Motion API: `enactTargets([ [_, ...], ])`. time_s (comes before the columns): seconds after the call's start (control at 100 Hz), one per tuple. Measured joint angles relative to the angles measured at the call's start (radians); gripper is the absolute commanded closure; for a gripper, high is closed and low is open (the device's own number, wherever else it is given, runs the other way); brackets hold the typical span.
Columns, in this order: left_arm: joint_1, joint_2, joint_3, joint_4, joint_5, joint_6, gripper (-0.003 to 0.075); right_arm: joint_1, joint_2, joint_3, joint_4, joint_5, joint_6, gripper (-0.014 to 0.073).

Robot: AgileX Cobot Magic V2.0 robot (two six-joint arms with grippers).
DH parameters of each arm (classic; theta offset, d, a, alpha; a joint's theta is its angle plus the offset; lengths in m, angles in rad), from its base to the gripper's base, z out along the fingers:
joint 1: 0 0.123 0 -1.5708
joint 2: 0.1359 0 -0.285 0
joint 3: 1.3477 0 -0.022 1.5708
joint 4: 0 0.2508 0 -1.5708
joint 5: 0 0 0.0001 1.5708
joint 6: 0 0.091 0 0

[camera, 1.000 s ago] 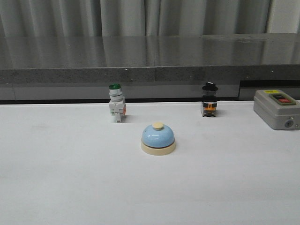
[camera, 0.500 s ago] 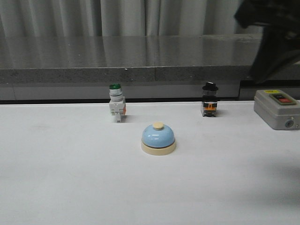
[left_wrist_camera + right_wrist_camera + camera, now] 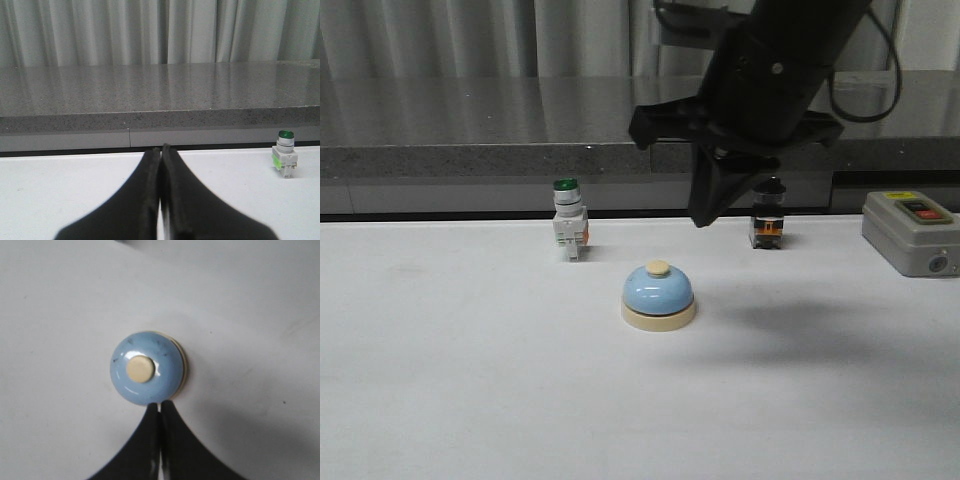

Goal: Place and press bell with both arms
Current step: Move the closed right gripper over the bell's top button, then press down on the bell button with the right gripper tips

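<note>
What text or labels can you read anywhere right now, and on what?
No text is readable.
Grey box: a yellow label above its red and black buttons, print too small to read.
Bell, green-capped switch, black switch: no visible markings.

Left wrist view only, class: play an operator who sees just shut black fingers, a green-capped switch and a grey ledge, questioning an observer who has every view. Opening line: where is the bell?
Observer: The bell sits on the white table, nearer the robot than the green-capped switch and to its right.
Operator: Is the right arm close to it?
Observer: Yes. The right gripper hangs in the air close by the bell, fingers together, not touching it.
Operator: Anything else out there?
Observer: A black-capped switch and a grey box stand farther right.
</note>
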Motion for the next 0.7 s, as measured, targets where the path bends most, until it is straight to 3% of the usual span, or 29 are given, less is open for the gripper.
enactTargets([
  [0.28,0.000,0.000,0.000,0.000,0.000,0.000,0.0741,0.010,0.121,-0.103,0.002,0.010,0.000,0.0654],
  [0.7,0.000,0.000,0.000,0.000,0.000,0.000,0.0741,0.019,0.177,-0.114,0.008,0.010,-0.002,0.0654],
])
